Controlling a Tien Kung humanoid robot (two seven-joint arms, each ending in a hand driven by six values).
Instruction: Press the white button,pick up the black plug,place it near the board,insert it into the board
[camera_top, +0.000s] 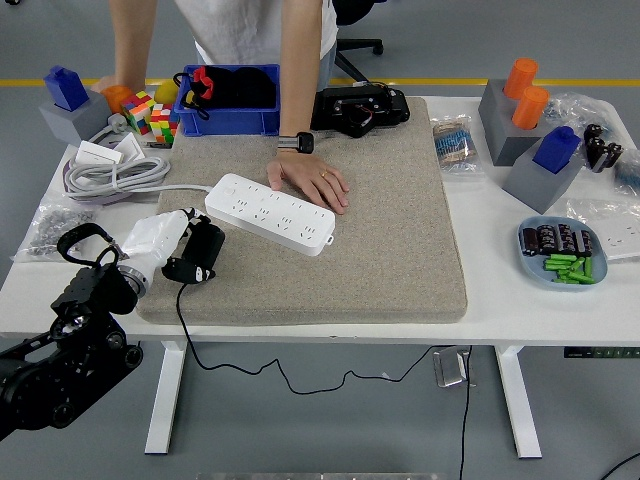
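Black plug (198, 252) sits on the grey mat (400, 240), gripped by the robot's left hand (158, 243), whose black fingers (178, 228) close around its side. Its cable (190, 335) trails down past the hand, over the table's (520, 310) near edge. Just beyond the hand, up and to its right, lies the white board (270, 213). A person's hand (315, 185) rests on the board's far edge, steadying it.
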